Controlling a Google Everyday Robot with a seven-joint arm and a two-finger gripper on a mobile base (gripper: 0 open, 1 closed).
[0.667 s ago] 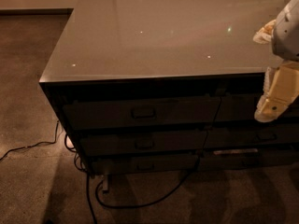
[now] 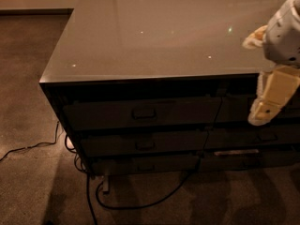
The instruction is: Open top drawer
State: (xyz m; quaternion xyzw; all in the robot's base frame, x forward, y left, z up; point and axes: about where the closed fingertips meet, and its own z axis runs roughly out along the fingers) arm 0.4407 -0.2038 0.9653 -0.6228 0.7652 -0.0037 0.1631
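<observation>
The top drawer [image 2: 140, 115] is the tall dark front just under the cabinet's grey top, in the left column. Its small rectangular handle [image 2: 144, 113] sits at its centre, and the drawer is closed flush. My gripper [image 2: 268, 108], cream-coloured, hangs from the white arm [image 2: 283, 36] at the right edge of the view. It points down in front of the right column's top front, well to the right of the handle and apart from it.
The glossy grey cabinet top [image 2: 154, 36] reflects ceiling lights. Two shallower closed drawers [image 2: 143, 145] lie below the top one. A black cable [image 2: 140, 203] hangs down between the columns and loops on the speckled floor. Another cable [image 2: 28, 148] trails left.
My gripper has moved slightly left and down in front of the right column. The drawers and cables have not moved.
</observation>
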